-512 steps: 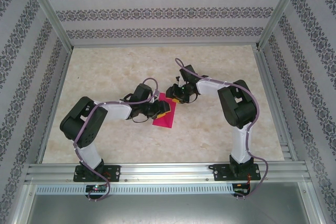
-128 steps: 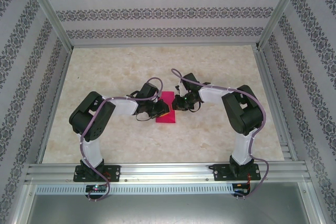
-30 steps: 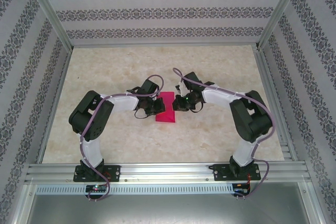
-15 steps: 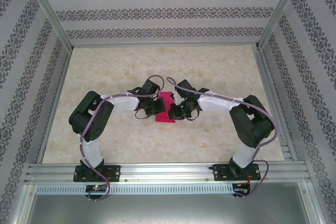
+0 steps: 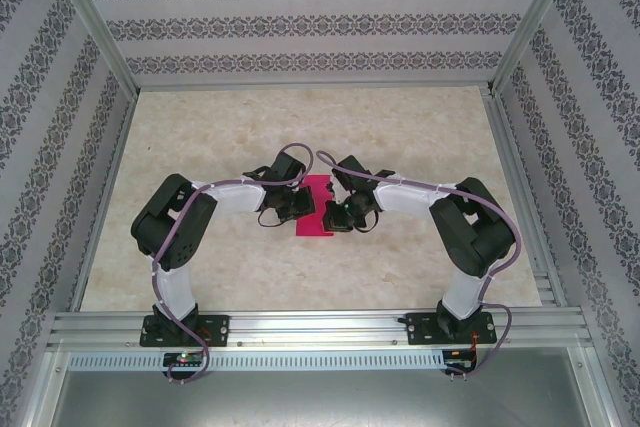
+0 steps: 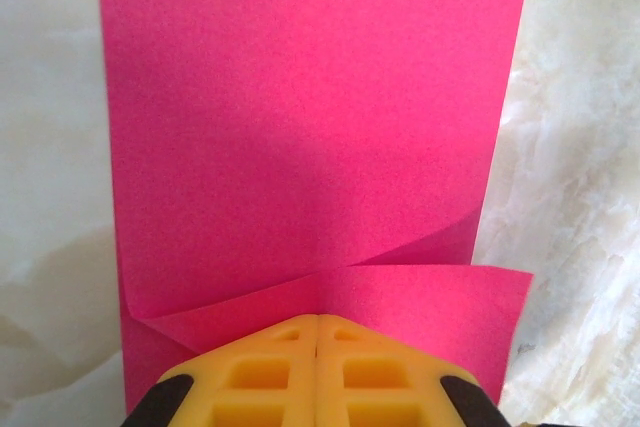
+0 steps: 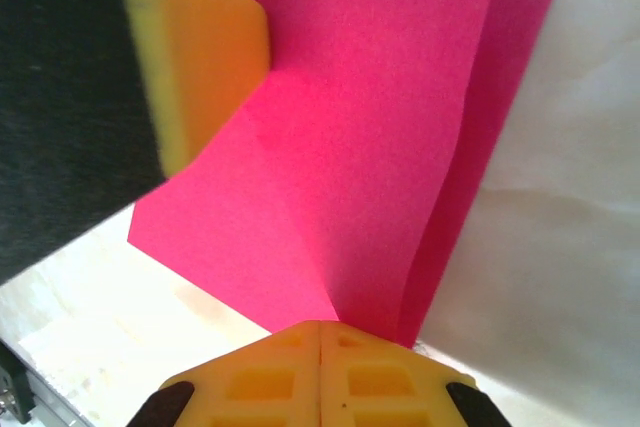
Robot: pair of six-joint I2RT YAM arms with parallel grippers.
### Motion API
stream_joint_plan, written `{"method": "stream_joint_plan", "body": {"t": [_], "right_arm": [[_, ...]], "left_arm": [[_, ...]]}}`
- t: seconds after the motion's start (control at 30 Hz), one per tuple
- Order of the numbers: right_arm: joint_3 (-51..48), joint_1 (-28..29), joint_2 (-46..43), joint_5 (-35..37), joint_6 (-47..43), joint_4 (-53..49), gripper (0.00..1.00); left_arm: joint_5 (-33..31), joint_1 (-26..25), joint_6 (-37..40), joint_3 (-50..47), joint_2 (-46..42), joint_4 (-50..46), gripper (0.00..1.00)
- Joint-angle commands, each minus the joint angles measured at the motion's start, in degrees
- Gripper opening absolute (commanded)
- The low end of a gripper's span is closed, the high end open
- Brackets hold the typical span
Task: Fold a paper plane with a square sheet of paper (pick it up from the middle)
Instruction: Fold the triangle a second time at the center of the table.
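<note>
Touching one pink sheet [image 6: 300, 127], the left tool [image 6: 317, 317] and right tool [image 7: 320, 325] both sit closed.

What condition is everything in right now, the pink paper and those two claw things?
pink paper: partly folded, creased flaps at one end, lying on the table.
left gripper: shut, tips on the folded flaps.
right gripper: shut, tips at a slightly raised flap.

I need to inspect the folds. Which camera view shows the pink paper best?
The left wrist view: the paper lies almost whole, with folded flaps by the left gripper. The right wrist view shows one raised flap close up; the top external view, a small distant patch.
</note>
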Motion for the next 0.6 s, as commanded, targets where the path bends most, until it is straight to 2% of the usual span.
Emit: {"method": "stream_joint_plan", "body": {"t": [0.0, 0.57], "right_arm": [[-0.67, 0.52, 0.91, 2.16, -0.27, -1.25, 0.07], [-3.63, 0.51, 1.06, 1.36, -0.46, -0.24, 0.07]], "left_arm": [[-6.04, -0.57, -0.84, -2.37, 2.35, -8.33, 0.06], [-6.60, -0.61, -1.01, -2.36, 2.35, -8.89, 0.06]]}}
